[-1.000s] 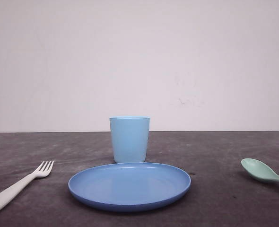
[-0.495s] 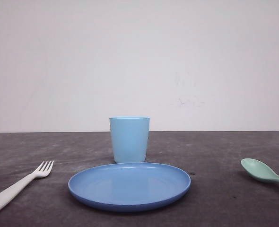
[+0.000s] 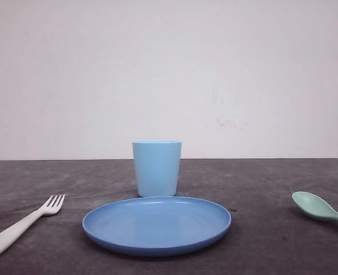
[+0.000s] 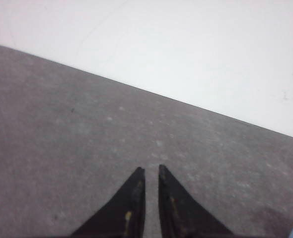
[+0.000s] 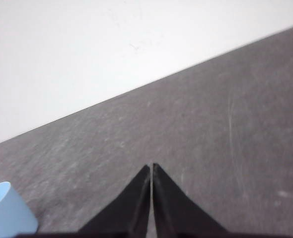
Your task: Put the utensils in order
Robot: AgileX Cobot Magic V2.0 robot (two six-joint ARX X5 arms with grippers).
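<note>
The fork (image 3: 21, 226) lies near left on the table (image 3: 260, 240), the spoon (image 3: 319, 208) at the right edge; the plate (image 3: 156, 224) sits between them, well apart from both, cup (image 3: 157, 168) just behind it; left gripper (image 4: 151, 171) nearly closed, empty; right gripper (image 5: 151, 168) closed, empty.

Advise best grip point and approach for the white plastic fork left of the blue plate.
Likely the handle of the white four-tined plastic fork, at its middle. It lies flat on the dark table, tines pointing away toward the plate, handle running to the near left. Come down from above with the left gripper, jaws closing across the narrow handle; the thin tines offer less to hold.
</note>
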